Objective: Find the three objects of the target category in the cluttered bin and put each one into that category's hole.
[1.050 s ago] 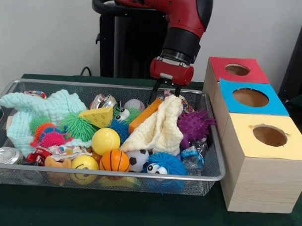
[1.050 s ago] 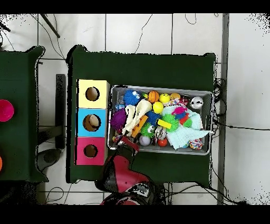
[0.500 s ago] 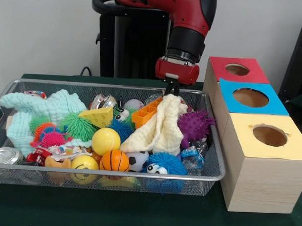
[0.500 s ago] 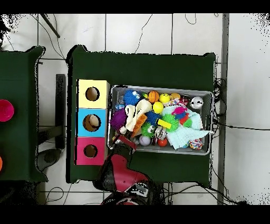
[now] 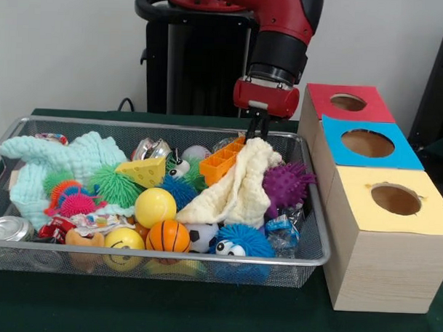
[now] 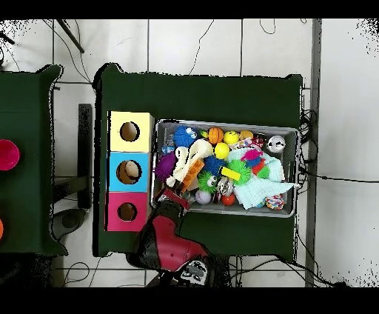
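While over bin [image 5: 19, 130], tool [image 5: 258, 131] prob pinching cream cloth [image 5: 235, 188], fingers tight together.

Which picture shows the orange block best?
The front view: the orange block shows its hollow compartments, tilted against the cream cloth just below the claw. The overhead view shows only a small orange strip among the toys.

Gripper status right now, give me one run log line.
gripper: shut on cream cloth | cloth corner lifted | orange block beside | wire bin
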You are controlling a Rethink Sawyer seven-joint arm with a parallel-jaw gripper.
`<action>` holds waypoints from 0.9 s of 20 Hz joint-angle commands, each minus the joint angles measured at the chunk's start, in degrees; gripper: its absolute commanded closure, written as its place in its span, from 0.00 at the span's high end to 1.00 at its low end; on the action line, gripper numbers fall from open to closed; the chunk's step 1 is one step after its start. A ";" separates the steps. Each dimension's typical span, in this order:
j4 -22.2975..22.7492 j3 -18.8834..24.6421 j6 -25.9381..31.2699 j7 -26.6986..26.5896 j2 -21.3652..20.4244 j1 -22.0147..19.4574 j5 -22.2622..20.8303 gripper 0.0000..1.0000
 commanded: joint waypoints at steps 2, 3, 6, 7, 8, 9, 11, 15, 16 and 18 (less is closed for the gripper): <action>-1.61 -5.01 8.89 1.64 -9.47 4.85 5.99 0.00; -1.91 -6.80 9.76 0.45 -10.15 6.22 6.84 0.00; -3.50 -11.66 12.09 -2.02 -10.94 9.72 8.14 0.00; -4.01 -13.11 12.79 -2.74 -11.15 10.73 8.44 0.00; -4.59 -13.90 13.39 -2.74 -11.19 11.11 7.90 0.00; -4.94 -14.37 13.90 -2.68 -11.33 11.17 7.37 0.00; -5.64 -15.05 14.51 -2.05 -11.21 11.24 6.33 0.00; -6.40 -16.49 14.48 -0.77 -10.24 12.36 5.79 0.00; -6.60 -16.94 14.79 -0.79 -10.20 12.73 5.94 0.00; -6.99 -17.47 15.77 -0.86 -10.82 12.67 4.99 0.00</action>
